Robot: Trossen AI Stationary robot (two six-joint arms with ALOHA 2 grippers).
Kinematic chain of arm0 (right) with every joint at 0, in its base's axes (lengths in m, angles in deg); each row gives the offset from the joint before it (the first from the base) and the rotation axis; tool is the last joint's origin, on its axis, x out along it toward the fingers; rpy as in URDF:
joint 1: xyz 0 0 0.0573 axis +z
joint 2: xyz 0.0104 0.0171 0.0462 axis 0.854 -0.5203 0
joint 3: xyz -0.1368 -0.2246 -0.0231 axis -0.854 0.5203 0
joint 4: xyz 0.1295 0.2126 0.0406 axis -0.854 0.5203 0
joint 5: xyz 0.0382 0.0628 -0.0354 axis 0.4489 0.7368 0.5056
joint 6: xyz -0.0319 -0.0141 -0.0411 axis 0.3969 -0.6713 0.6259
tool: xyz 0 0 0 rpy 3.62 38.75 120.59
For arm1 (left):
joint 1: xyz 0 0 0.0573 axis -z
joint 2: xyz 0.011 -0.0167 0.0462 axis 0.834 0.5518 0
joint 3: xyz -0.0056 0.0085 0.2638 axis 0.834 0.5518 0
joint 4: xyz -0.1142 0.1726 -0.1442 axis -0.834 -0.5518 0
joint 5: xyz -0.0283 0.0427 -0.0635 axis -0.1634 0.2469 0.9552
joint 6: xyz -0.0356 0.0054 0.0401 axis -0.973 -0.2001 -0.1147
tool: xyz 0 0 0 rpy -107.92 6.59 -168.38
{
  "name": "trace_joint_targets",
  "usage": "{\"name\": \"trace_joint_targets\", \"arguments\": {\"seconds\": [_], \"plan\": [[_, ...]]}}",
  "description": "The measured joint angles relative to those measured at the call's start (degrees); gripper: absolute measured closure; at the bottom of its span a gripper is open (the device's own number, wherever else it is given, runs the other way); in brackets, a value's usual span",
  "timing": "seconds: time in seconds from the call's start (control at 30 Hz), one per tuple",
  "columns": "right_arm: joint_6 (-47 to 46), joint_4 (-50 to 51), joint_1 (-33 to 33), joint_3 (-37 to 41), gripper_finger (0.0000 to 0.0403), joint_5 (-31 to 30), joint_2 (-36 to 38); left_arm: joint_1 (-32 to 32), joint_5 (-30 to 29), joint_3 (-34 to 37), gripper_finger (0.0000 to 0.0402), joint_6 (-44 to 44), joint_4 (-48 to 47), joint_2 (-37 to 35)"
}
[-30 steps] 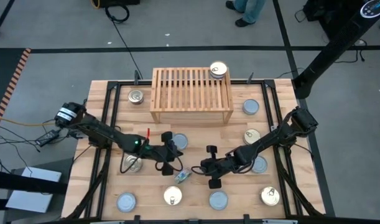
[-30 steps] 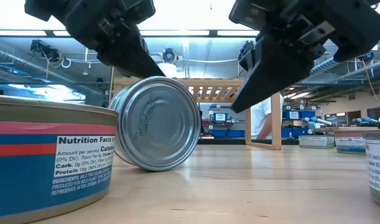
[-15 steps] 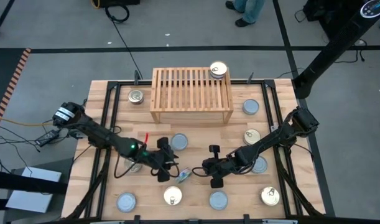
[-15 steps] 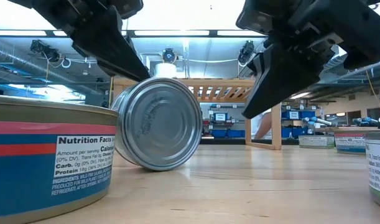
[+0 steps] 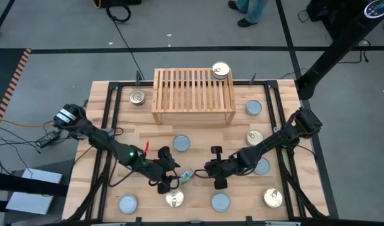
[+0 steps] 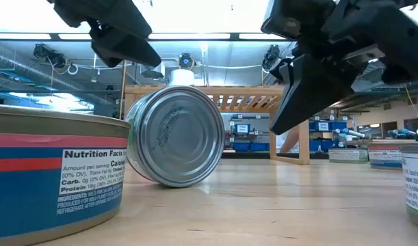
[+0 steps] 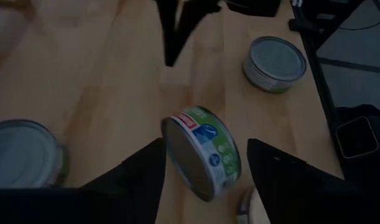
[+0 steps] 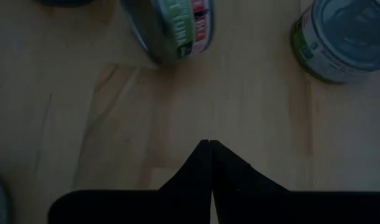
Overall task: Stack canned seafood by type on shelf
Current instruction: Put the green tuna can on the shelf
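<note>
1. Counted five gold-lid tins (image 5: 221, 70) (image 5: 137, 97) (image 5: 255, 137) (image 5: 174, 199) (image 5: 273, 198).
2. Five silver-lid tins (image 5: 254, 107) (image 5: 181, 143) (image 5: 262, 166) (image 5: 127, 204) (image 5: 220, 202) too.
3. One tin on its side (image 5: 186, 176), lid type unclear.
4. There was one shelf (image 5: 193, 94).
5. Two arms (image 5: 110, 143) (image 5: 273, 139).

Tipped tin (image 5: 186, 176) sits on its side on the bench (image 5: 198, 135), boxed in between the left gripper (image 5: 168, 179) and right gripper (image 5: 215, 177). Open wood in front of the shelf (image 5: 193, 95), only one flat tin (image 5: 181, 143) in that lane

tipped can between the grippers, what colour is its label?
Green with a red patch and a blue mark, on the tipped can; the left wrist view shows it best.
</note>
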Motion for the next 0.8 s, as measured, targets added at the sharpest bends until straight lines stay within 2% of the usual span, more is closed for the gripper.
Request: {"name": "trace_joint_targets", "arguments": {"seconds": [0.27, 0.47, 0.8], "plan": [[2.18, 0.03, -2.03, 0.00, 0.0394, 0.03, 0.00, 1.30, -2.09, -1.45, 0.0131, -5.55, -0.01, 3.34], [2.90, 0.00, -2.45, 0.00, 0.0394, 0.42, 0.00, 1.28, -3.19, -3.51, 0.0123, -9.43, -0.73, 6.89], [2.92, 0.09, -2.45, 0.00, 0.0394, 0.44, -0.01, 1.34, -5.10, -12.35, 0.0123, -9.95, -12.74, 13.46]]}}
